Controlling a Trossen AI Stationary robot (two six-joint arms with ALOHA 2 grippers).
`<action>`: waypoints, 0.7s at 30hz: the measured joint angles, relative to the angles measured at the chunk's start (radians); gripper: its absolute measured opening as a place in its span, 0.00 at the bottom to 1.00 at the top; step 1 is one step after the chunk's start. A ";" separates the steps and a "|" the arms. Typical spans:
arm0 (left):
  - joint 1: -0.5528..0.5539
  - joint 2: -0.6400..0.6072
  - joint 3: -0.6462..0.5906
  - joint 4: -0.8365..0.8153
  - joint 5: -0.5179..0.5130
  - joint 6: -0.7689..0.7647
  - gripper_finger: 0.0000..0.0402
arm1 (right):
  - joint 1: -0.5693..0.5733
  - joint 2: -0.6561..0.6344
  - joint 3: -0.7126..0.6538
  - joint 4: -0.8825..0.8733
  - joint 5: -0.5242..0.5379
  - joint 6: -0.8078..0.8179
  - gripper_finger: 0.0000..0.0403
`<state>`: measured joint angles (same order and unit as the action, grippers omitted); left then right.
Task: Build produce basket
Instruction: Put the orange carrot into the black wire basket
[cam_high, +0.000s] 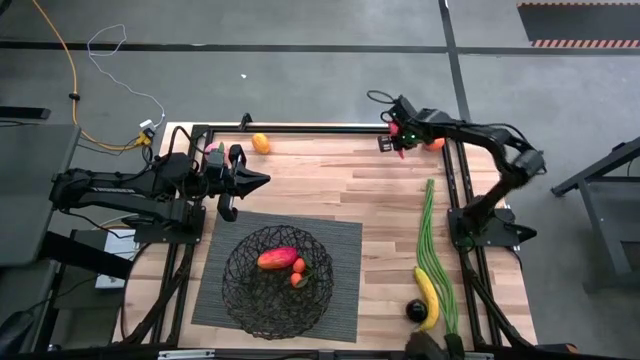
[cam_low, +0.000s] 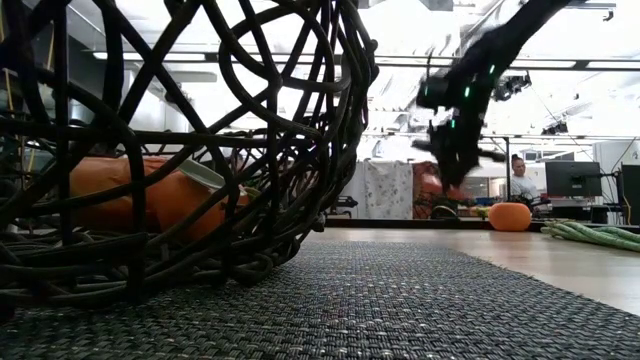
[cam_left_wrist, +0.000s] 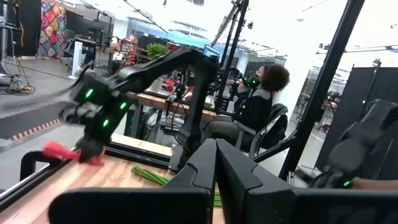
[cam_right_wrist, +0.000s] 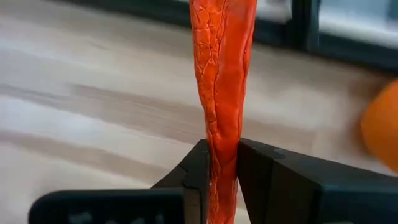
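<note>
Now, left to right:
Left gripper (cam_high: 262, 180): waits by the bench's left edge, fingers together, empty.
Basket (cam_high: 278, 281): on the mat, some produce inside.
Right gripper (cam_high: 402, 143): clamped on a red pepper (cam_right_wrist: 221, 93) at the far rail.
Pepper: likely soft, light; keep your mid-body grip.

Wire basket (cam_high: 278, 281) holding red fruit, two small orange ones

Right claw (cam_right_wrist: 222, 163) clamped; left claw (cam_left_wrist: 216, 163) closed
</note>
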<state>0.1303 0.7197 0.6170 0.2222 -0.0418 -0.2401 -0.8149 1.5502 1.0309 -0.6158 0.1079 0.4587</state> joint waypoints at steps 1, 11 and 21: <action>0.000 0.000 0.000 0.000 0.000 0.000 0.00 | 0.018 -0.042 0.000 0.007 0.001 -0.014 0.11; 0.000 0.000 0.000 0.000 0.000 -0.002 0.00 | 0.343 -0.367 0.000 0.186 -0.005 -0.101 0.11; 0.000 0.000 0.000 0.001 0.001 -0.003 0.00 | 0.751 -0.391 0.001 0.471 0.049 -0.176 0.11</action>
<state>0.1299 0.7193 0.6170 0.2231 -0.0412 -0.2430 -0.0643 1.1596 1.0321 -0.1444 0.1565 0.2825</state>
